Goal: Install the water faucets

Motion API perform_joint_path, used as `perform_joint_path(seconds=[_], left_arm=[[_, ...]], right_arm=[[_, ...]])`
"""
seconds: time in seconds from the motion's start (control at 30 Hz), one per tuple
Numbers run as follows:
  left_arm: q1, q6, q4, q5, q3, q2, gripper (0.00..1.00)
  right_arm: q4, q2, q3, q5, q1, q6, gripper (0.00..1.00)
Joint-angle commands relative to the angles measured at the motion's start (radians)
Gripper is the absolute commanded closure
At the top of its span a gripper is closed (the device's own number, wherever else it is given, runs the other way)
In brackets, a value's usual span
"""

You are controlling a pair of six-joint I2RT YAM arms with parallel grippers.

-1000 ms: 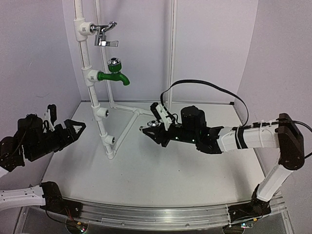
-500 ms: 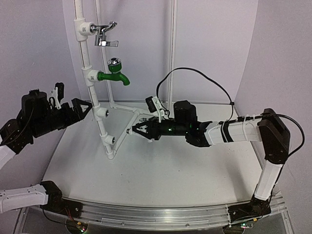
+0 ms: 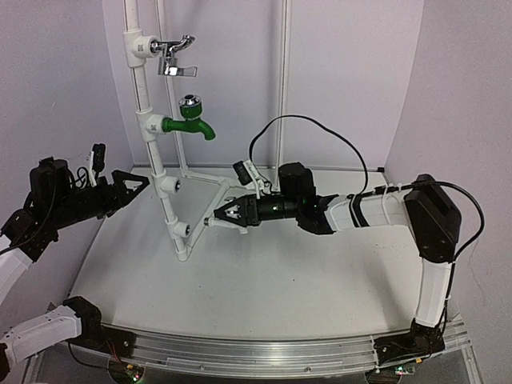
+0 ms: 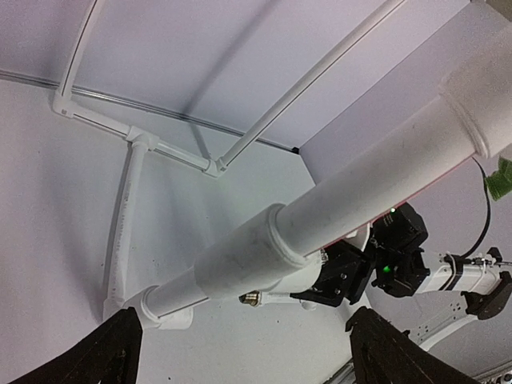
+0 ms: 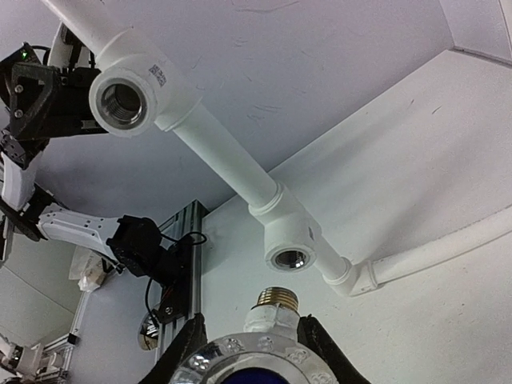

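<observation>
My right gripper (image 3: 228, 216) is shut on a water faucet (image 5: 276, 318), a white tap with a chrome knob (image 5: 252, 364) and a brass threaded end. That end points at the lower threaded socket (image 5: 290, 258) on the white pipe stand (image 3: 164, 200), a short gap away. In the left wrist view the brass tip (image 4: 252, 298) shows just beneath the pipe. A second free socket (image 5: 122, 102) sits higher on the pipe. My left gripper (image 3: 138, 188) is open just left of the pipe near that upper socket, and the pipe (image 4: 336, 208) crosses ahead of its fingers (image 4: 120, 352).
Higher on the pipe sit a green-bodied tap (image 3: 186, 126) and an all-chrome lever tap (image 3: 172, 60). White base struts (image 3: 210, 178) run across the table behind the stand. An aluminium rail (image 3: 256, 352) lines the near edge. Walls enclose the back and sides.
My right arm has reached left with the faucet, bringing its threaded end up to the lower socket. The left arm has risen and moved right toward the pipe, staying open.
</observation>
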Motion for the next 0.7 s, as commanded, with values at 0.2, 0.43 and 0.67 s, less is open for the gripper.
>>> perform_joint_path(seconds=[0.2, 0.43, 0.67], left_arm=[[0.002, -0.038, 0.087, 0.431, -0.128, -0.058, 0.04], [-0.001, -0.072, 0.189, 0.583, -0.185, -0.021, 0.10], [-0.019, -0.141, 0.308, 0.643, -0.230, 0.014, 0.24]], right_arm=[[0.674, 0.073, 0.020, -0.070, 0.076, 0.534, 1.00], [0.765, 0.153, 0.106, -0.026, 0.157, 0.602, 1.00], [0.779, 0.173, 0.125, -0.015, 0.181, 0.630, 1.00]])
